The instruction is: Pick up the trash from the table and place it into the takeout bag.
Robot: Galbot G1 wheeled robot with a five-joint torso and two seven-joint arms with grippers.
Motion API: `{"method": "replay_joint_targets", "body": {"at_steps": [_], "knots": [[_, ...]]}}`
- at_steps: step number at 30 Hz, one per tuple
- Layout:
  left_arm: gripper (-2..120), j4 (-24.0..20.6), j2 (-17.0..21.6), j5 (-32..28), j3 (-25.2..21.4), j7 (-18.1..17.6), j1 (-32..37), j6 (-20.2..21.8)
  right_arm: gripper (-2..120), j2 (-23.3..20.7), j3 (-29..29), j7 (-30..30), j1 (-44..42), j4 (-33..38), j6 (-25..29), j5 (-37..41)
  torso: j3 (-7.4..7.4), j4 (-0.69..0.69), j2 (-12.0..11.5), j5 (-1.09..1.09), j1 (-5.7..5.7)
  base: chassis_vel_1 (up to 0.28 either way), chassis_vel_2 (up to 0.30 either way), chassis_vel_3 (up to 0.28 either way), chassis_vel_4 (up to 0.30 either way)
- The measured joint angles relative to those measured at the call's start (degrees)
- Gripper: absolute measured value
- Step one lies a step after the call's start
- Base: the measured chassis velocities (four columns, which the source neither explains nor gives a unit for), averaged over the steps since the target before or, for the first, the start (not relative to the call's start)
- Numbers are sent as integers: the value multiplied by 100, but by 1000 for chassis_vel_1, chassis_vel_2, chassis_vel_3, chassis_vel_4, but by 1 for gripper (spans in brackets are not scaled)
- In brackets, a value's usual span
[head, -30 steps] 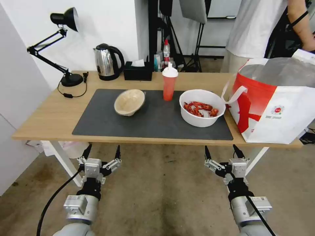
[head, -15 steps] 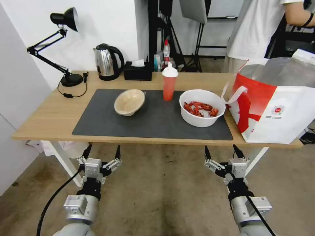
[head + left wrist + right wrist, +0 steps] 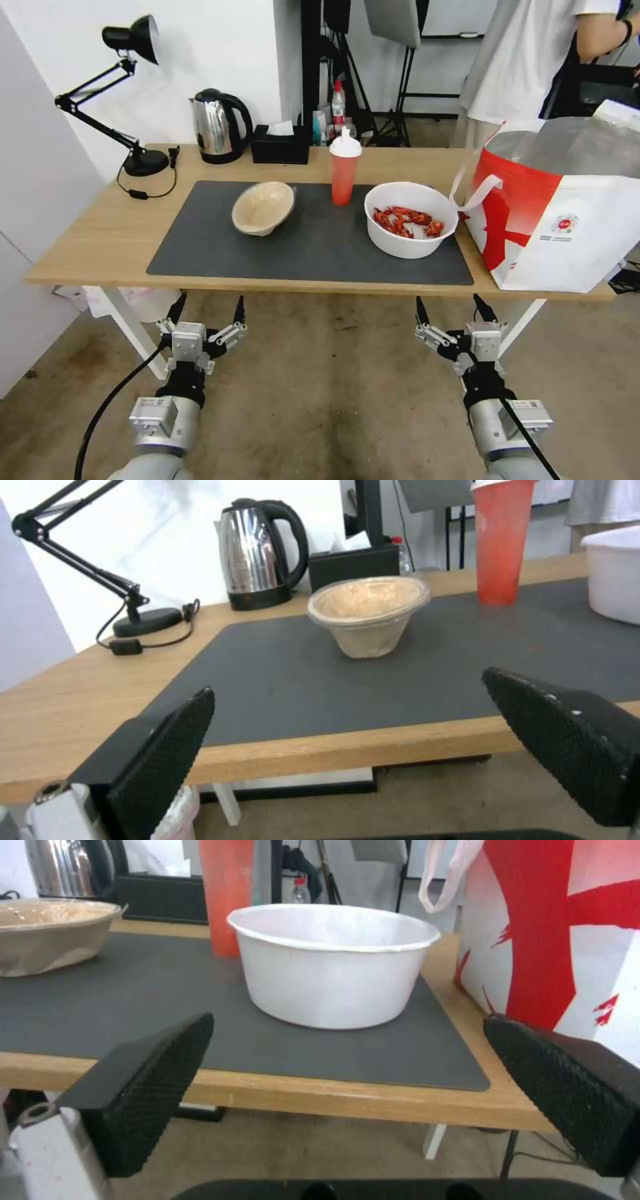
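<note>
Waiting in front of the table (image 3: 100,247), the left gripper (image 3: 208,312) and the right gripper (image 3: 451,311) both hang short of the near edge, over the floor. Each one has its fingers spread wide apart and holds nothing.

On the table lies a dark grey mat (image 3: 313,250), and all three bits of trash sit on it. The beige paper-pulp bowl (image 3: 263,208) is on the left part of the mat — it stands upright. The red cup (image 3: 345,170) with its white lid stands up straight near the back edge of the mat, between the two bowls. The white bowl (image 3: 410,220) sits on the right part of the mat, with red crayfish shells (image 3: 407,221) inside it.

Just beside the white bowl, at the right end of the table, stands the takeout bag (image 3: 567,227). It is white with red panels, its top is open — the silver lining shows. One white strap hangs down close to the white bowl.

At the back of the table are a steel kettle (image 3: 217,125), a black tissue box (image 3: 280,144) and a black desk lamp (image 3: 127,100).
</note>
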Motion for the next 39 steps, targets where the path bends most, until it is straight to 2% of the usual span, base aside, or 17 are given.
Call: {"method": "replay_joint_targets", "body": {"at_steps": [14, 15, 17, 20, 21, 22, 26, 27, 31, 35, 39], "knots": [[100, 34, -15, 17, 2, -6, -84, -96, 100, -12, 7, 4, 26, 0, 30, 0, 0, 1, 0, 0, 0, 0, 0, 0, 0], [100, 93, -46, 55, 14, -19, -238, -276, 100, -47, 24, 24, 87, -4, 131, 0, 0, 0, 0, 1, 0, 0, 0, 0, 0], [100, 117, -57, 69, 20, -24, -293, -341, 100, -72, 42, 40, 134, -8, 204, 0, 0, -1, 0, 0, -1, 0, 0, 0, 0], [100, 349, -186, 226, 76, -88, -869, -1048, 100, -310, 210, 210, 564, -63, 893, 5, 0, 0, 0, 1, 0, 0, 0, 0, 0], [100, 407, -215, 264, 90, -103, -1010, -1217, 100, -377, 257, 258, 688, -81, 1096, 7, 1, 0, 0, 1, 1, 0, 0, 0, 0], [100, 407, -215, 264, 90, -103, -1010, -1217, 100, -377, 257, 258, 688, -81, 1096, 7, 1, 0, 0, 1, 1, 0, 0, 0, 0], [100, 673, -360, 442, 150, -176, -1663, -2017, 100, -671, 451, 465, 1211, -149, 1939, 17, 1, 0, -1, 1, 1, 0, 0, 0, 0], [100, 673, -360, 442, 150, -176, -1663, -2017, 100, -671, 451, 465, 1211, -149, 1939, 17, 1, 0, -1, 1, 1, 0, 0, 0, 0], [100, 964, -506, 600, 217, -218, -2354, -2869, 100, -822, 516, 450, 1513, -195, 2475, 52, 1, 0, -1, 1, 1, 0, 0, 0, 0], [100, 1118, -514, 524, 230, -41, -2544, -3122, 100, -833, 497, 396, 1537, -219, 2513, 59, 1, 0, -1, 0, 1, 0, 0, 0, 0], [100, 1150, -515, 506, 225, -10, -2549, -3139, 100, -839, 477, 373, 1538, -239, 2513, 58, 1, 0, -1, 0, 1, 0, 0, 0, 0]]}}
